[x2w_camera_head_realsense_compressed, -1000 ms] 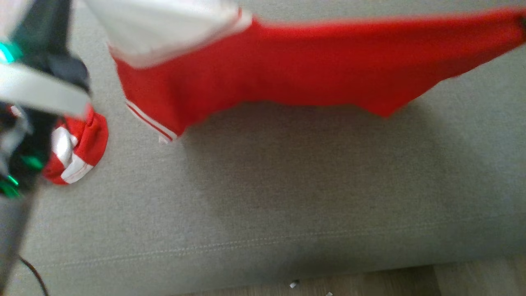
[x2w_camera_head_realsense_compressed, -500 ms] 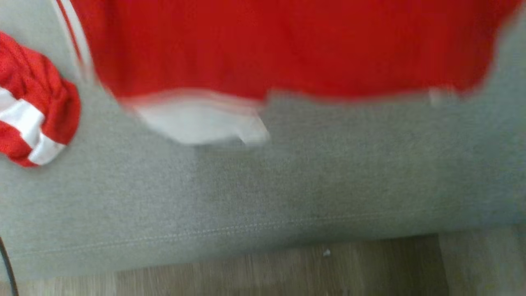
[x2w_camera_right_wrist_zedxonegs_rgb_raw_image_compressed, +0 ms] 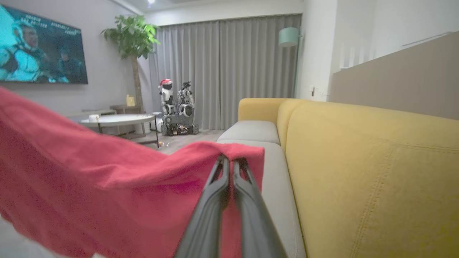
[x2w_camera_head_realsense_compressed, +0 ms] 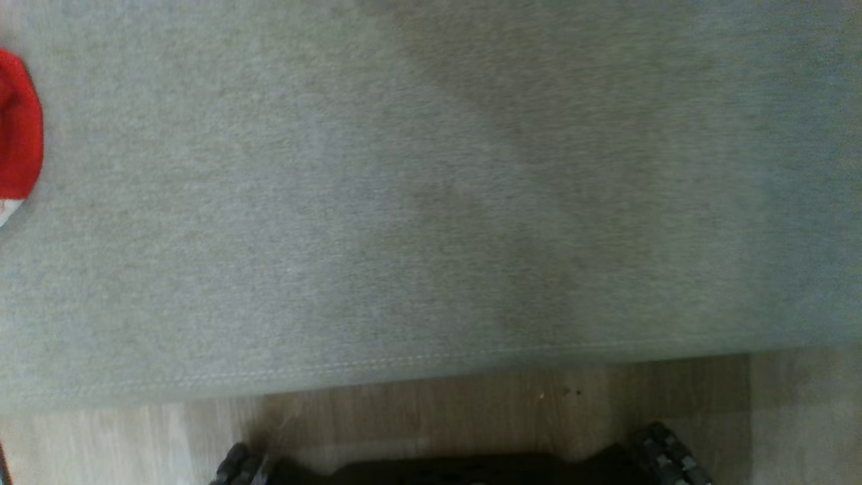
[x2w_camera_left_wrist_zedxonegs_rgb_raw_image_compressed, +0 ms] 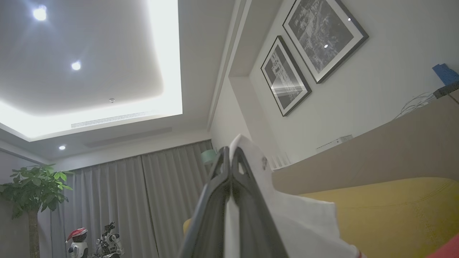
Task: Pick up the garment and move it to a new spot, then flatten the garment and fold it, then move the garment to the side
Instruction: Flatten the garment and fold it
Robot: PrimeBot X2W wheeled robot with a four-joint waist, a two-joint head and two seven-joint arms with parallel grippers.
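Right wrist view shows the right claw (x2w_camera_right_wrist_zedxonegs_rgb_raw_image_compressed: 229, 161) clenched on an edge of the red garment (x2w_camera_right_wrist_zedxonegs_rgb_raw_image_compressed: 107, 186) above the grey sofa seat (x2w_camera_right_wrist_zedxonegs_rgb_raw_image_compressed: 276, 168); the left claw (x2w_camera_left_wrist_zedxonegs_rgb_raw_image_compressed: 229, 157) is clenched on its white panel (x2w_camera_left_wrist_zedxonegs_rgb_raw_image_compressed: 304, 222), so the long axis likely spans claw to claw over that seat.

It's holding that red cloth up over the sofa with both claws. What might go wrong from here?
1. Slipping: the left gripper pinches only a thin edge of the white part, and the right gripper only a corner of the garment; either could pull free.
2. The garment sags in folds, so it may land bunched on the grey seat.
3. A red bundle lies at the seat's left edge and might get caught underneath.
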